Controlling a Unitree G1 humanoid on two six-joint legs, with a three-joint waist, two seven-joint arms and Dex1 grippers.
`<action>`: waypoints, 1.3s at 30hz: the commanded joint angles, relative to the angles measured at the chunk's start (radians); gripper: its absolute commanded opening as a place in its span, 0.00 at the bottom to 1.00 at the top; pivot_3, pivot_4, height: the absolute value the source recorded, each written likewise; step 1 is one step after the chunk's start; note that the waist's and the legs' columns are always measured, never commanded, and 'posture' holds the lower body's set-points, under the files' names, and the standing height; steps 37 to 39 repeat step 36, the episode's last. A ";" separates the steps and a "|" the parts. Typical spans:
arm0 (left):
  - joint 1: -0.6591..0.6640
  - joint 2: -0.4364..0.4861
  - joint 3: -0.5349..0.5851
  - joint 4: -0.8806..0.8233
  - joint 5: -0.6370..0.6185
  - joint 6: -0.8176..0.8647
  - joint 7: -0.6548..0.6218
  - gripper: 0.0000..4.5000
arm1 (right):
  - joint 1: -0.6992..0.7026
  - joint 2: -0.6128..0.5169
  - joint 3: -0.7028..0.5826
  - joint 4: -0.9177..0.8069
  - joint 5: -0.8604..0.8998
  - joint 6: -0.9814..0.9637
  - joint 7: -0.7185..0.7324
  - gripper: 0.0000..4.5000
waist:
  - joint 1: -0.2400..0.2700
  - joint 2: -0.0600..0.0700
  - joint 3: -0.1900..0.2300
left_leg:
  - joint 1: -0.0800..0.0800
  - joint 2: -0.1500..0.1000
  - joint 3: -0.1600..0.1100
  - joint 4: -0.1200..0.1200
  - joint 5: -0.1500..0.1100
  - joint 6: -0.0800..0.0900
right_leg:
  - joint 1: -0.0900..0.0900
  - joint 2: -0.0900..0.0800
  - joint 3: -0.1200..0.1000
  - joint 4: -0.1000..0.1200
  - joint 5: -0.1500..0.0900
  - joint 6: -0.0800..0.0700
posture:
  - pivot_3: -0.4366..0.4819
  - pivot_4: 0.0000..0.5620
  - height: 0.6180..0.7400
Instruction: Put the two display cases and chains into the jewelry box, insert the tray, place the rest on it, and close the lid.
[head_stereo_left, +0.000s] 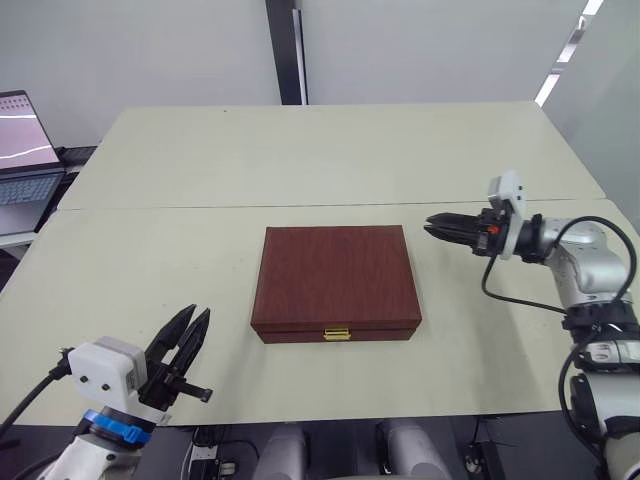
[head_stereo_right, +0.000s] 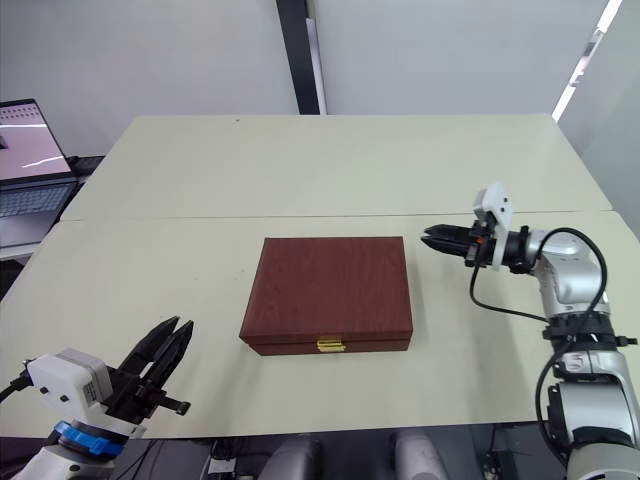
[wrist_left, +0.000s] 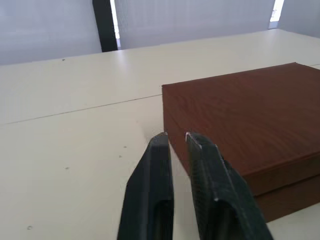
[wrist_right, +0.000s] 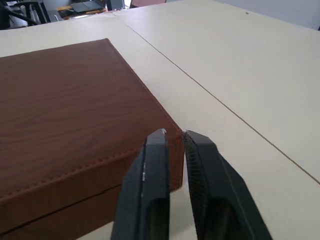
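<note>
Seen from above: a cream tabletop (head_stereo_left: 200, 160) made of two panels, with a seam across the middle. Lay near the front edge, roughly centred: the jewelry box (head_stereo_left: 336, 283), reddish-brown wood grain, with its lid (head_stereo_left: 335, 275) down flat and shut. Showed on the front wall, facing the front edge: a small gold clasp (head_stereo_left: 337, 333).

Hovered off the box's front left corner, over the tabletop's front edge: the left gripper (head_stereo_left: 189, 334), black fingers nearly together with only a narrow gap, gripping nothing. Pointed toward the box's left side without touching it.

Hung just beyond the box's rear right corner: the right gripper (head_stereo_left: 434, 226), fingers likewise almost closed and empty, aimed at that corner, apart from it.

Stood past the tabletop's left edge: an open laptop (head_stereo_left: 25, 155), screen lit. Rose behind the far edge: a pale wall with a dark vertical post (head_stereo_left: 287, 50).

Lay bare between both grippers and the box: plain tabletop.
</note>
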 joint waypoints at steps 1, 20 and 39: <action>-0.079 0.051 0.101 0.102 -0.097 0.034 -0.019 0.39 | 0.059 -0.059 -0.053 -0.045 0.027 0.002 0.003 0.41 | 0.003 0.000 0.000 | 0.000 0.000 0.000 0.000 0.000 0.000 | 0.000 0.000 -0.001 0.000 0.000 0.000 | 0.48 0.27 1.00; -0.397 0.477 0.156 0.775 -0.074 0.161 -0.402 1.00 | 0.354 -0.159 -0.180 0.015 0.019 -0.100 -0.095 1.00 | -0.006 0.000 0.000 | 0.001 0.001 -0.001 0.000 0.000 0.000 | 0.000 0.001 -0.001 0.001 0.000 0.000 | 0.48 0.27 1.00; -0.442 0.559 0.182 0.821 -0.014 0.212 -0.449 1.00 | 0.399 -0.172 -0.181 -0.004 0.026 -0.111 -0.110 1.00 | -0.008 0.001 0.000 | 0.001 0.001 0.000 0.000 0.000 0.000 | 0.000 0.000 -0.001 0.001 0.000 0.000 | 0.48 0.27 1.00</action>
